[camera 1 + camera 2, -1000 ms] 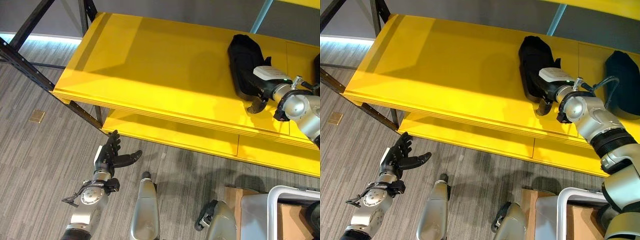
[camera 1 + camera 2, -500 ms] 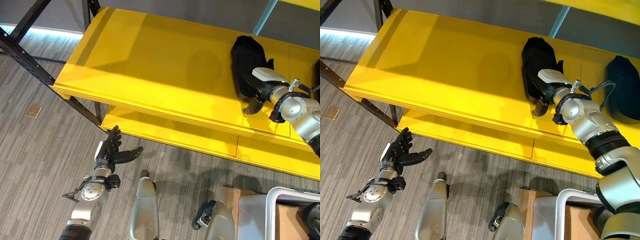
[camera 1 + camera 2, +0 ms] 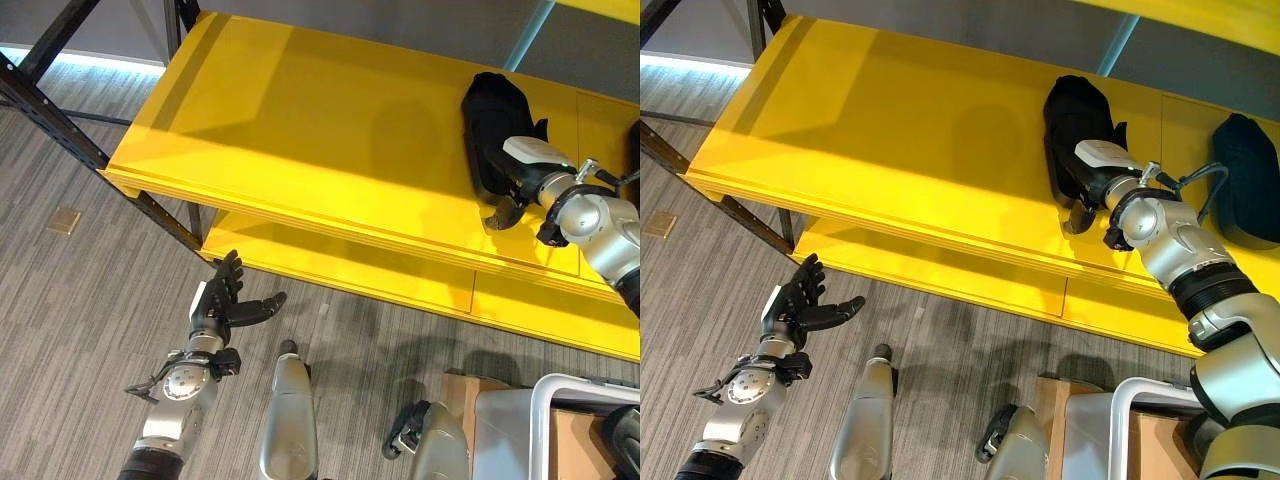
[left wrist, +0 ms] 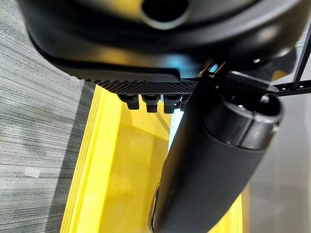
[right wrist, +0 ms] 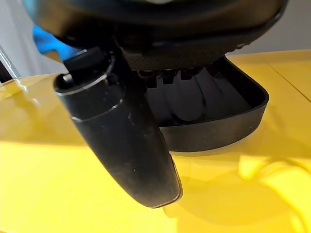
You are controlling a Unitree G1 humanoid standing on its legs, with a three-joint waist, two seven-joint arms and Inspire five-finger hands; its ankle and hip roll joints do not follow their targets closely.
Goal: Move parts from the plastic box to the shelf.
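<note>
A black moulded part (image 3: 490, 110) lies on the yellow shelf (image 3: 300, 130), toward its right end. My right hand (image 3: 1102, 160) rests at the part's near end. In the right wrist view its fingers (image 5: 187, 99) reach straight into the part's hollow (image 5: 214, 128), while the thumb (image 5: 121, 141) stands free above the bare shelf board. A second black part (image 3: 1245, 175) lies further right on the shelf. My left hand (image 3: 222, 305) hangs low over the floor in front of the shelf, open and holding nothing. The plastic box's pale rim (image 3: 560, 395) shows at the lower right.
A lower yellow shelf board (image 3: 350, 270) juts out under the top one. Black frame posts (image 3: 60, 120) stand at the shelf's left end. A brown cardboard piece (image 3: 462, 390) lies beside the box. A small brass floor plate (image 3: 64, 221) sits on the grey carpet.
The view has shifted slightly. My right hand stays at the black part on the shelf, and the left hand has not visibly moved.
</note>
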